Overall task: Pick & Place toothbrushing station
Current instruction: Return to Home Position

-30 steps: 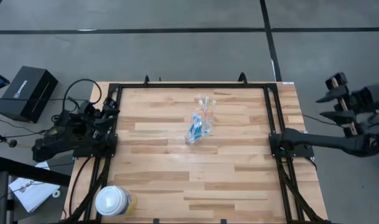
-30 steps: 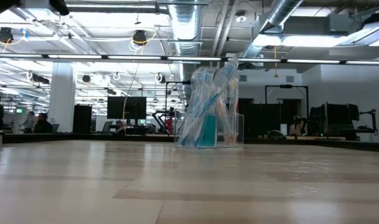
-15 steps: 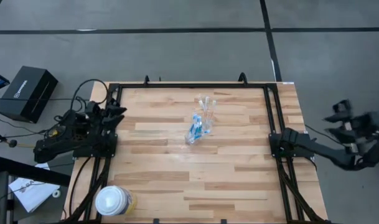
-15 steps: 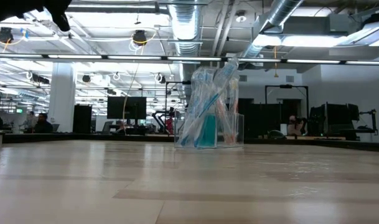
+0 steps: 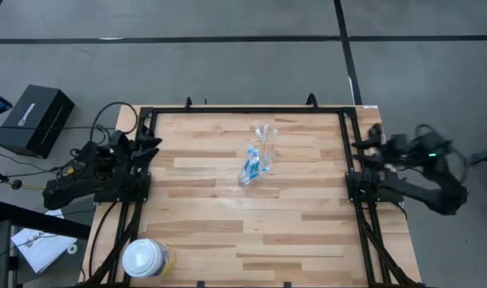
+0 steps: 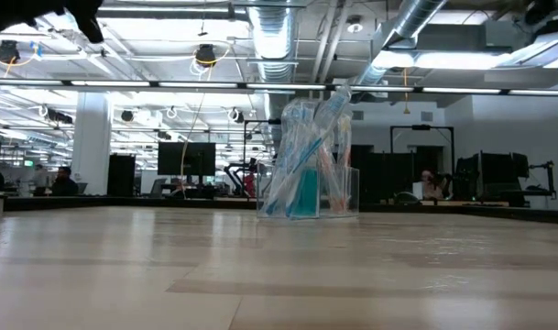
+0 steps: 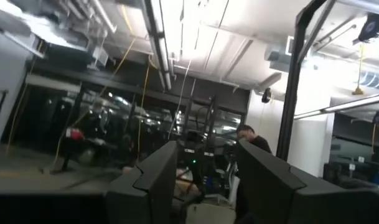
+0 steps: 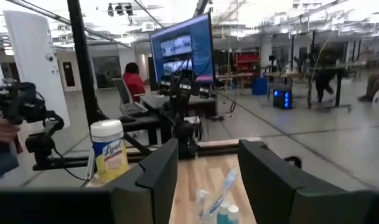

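The toothbrushing station is a small clear cup (image 6: pixel 308 191) that stands upright on its base near the middle of the wooden table (image 5: pixel 227 232). Blue, white and orange toothbrushes (image 5: pixel 259 152) and a blue tube lean in it, and their tips show in the right wrist view (image 8: pixel 221 194). My left gripper (image 5: pixel 153 146) hangs open over the table's left edge and points up into the room (image 7: pixel 208 180). My right gripper (image 5: pixel 363 146) is open over the right edge. It points level toward the cup (image 8: pixel 208 177), well short of it.
A round white-topped yellowish container (image 5: pixel 145 258) stands at the table's near left corner and shows again in the right wrist view (image 8: pixel 109 152). A black frame (image 5: pixel 351 144) runs round the table. A black box (image 5: pixel 37 118) lies on the floor at the left. People show in the room behind.
My right arm has dropped from high outside the table's right edge and swung in. Its gripper now sits over that edge and faces the cup. The cup and brushes have not moved.
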Controlling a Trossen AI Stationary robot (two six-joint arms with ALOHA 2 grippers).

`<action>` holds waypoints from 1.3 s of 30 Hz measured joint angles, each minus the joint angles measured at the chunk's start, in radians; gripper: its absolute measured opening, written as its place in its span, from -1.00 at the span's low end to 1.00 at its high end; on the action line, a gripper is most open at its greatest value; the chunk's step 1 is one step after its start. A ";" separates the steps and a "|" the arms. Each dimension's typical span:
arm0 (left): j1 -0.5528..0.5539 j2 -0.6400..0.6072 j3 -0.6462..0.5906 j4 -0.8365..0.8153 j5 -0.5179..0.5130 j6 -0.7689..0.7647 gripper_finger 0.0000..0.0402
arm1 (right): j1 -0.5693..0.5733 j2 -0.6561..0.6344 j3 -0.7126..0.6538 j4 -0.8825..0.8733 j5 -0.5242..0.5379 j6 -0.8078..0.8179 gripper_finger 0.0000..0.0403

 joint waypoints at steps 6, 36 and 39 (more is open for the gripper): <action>0.000 -0.004 -0.086 0.033 0.016 -0.055 -0.21 | 0.046 -0.001 -0.251 0.302 0.041 0.077 -0.21; -0.001 0.001 -0.216 -0.174 -0.035 0.054 -0.21 | 0.040 0.040 -0.671 0.589 0.096 0.163 0.14; -0.001 0.001 -0.216 -0.176 -0.035 0.070 -0.20 | 0.061 0.057 -0.671 0.589 0.092 0.163 0.14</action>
